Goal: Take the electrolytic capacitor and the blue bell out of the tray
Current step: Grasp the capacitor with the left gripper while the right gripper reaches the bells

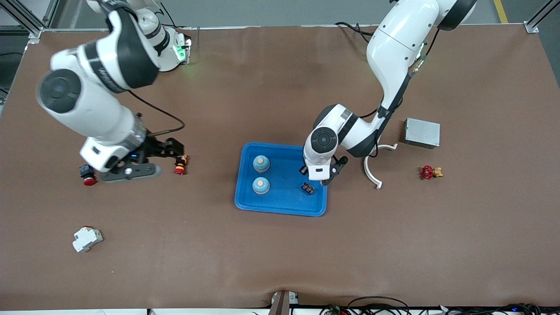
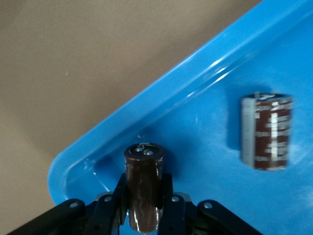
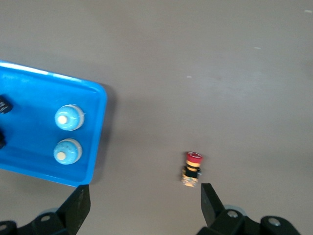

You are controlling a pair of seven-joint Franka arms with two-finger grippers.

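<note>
Left tool (image 2: 144,215) clamped on electrolytic capacitor (image 2: 144,188) in tray (image 2: 161,103) corner; next lift clear of the rim. Right tool (image 3: 144,205) wide open, empty, moves beside tray.

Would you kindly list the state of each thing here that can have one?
Left gripper: shut on a capacitor, over the tray corner.
Held capacitor: on its side between the fingers.
Second capacitor: lying in the tray, untouched.
Two blue bells: upright in the tray.
Right gripper: open, empty, moving above the table.
</note>
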